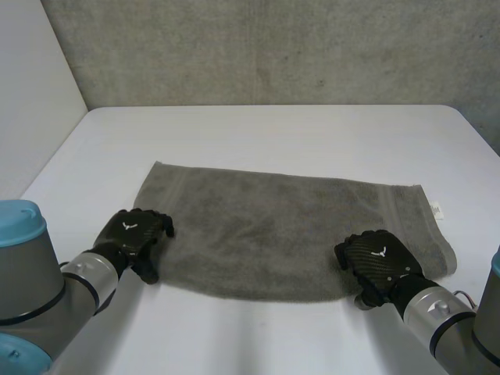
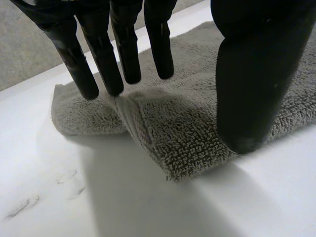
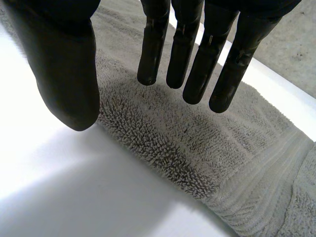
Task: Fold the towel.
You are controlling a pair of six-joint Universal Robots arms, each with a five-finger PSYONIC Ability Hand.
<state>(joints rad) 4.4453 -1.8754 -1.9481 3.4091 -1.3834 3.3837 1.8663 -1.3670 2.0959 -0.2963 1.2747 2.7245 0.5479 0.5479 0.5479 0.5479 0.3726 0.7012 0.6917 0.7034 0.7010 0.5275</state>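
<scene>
Grey towel (image 1: 289,234) spread flat on the white table (image 1: 273,133), with a hand at each end of its near edge.

The left hand (image 1: 133,234) is at the towel's near left corner. Its fingers (image 2: 103,64) are straight and held apart from the thumb (image 2: 256,79), gripping nothing. The corner lies just below the hand, between fingers and thumb, with its banded hem slightly rumpled. The right hand (image 1: 379,262) is over the towel's near edge, a little short of the right corner, and it too is released. Its straight fingers (image 3: 192,64) are above the pile and its thumb (image 3: 64,69) is over bare table just beside the edge, pinching no cloth. I cannot tell whether either hand's fingertips touch the towel. A small white label (image 1: 437,209) pokes out at the towel's far right corner.
</scene>
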